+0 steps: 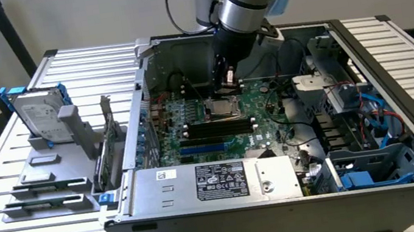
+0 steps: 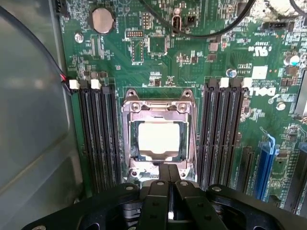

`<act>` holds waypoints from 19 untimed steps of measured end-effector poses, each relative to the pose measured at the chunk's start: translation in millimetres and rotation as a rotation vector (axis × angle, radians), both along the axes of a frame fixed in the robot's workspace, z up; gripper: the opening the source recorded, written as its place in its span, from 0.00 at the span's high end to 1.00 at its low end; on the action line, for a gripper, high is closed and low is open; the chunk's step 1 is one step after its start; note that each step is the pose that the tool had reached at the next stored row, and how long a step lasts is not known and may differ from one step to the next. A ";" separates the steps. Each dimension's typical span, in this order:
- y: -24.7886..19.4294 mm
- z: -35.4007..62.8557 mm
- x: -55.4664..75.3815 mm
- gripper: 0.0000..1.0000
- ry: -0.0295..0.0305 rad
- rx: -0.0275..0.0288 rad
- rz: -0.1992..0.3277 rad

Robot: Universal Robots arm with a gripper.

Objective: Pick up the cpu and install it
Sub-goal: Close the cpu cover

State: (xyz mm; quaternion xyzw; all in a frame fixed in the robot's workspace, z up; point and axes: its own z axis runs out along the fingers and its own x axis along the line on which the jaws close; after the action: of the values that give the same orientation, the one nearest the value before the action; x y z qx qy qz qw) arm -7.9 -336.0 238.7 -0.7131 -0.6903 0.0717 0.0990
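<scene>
Gripper point(image 1: 229, 83) inside computer case point(image 1: 287, 209), low over motherboard point(image 2: 158, 57). Jaws closed together, nothing between them. Cpu point(image 2: 159, 139) seated in socket frame point(image 2: 158, 104), just beyond closed jaws. Memory slots point(image 2: 98, 139) flank socket on both sides. Black cable point(image 2: 201, 34) loops across board farther off. Hard drive point(image 1: 41, 116) stands outside case, at exterior view's left.

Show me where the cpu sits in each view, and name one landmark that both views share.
Exterior view: the cpu is the pale square directly under the gripper, next to the black memory slots.
Wrist view: the cpu lies inside the metal socket frame, between two banks of memory slots, just beyond the shut gripper.
Shared landmark: the black memory slots beside the socket.
</scene>
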 end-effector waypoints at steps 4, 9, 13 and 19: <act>0.0 -2.3 -5.9 0.89 0.0083 0.0012 0.000; 0.3 -6.9 -9.7 0.89 0.0174 0.0012 -0.004; 2.2 -11.0 -11.9 0.89 0.0233 0.0013 -0.012; 5.9 -19.2 -13.5 0.89 0.0285 0.0015 -0.034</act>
State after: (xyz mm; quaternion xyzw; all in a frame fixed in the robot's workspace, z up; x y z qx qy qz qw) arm -21.4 -330.1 219.5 -0.7235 -0.6768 0.0797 0.1106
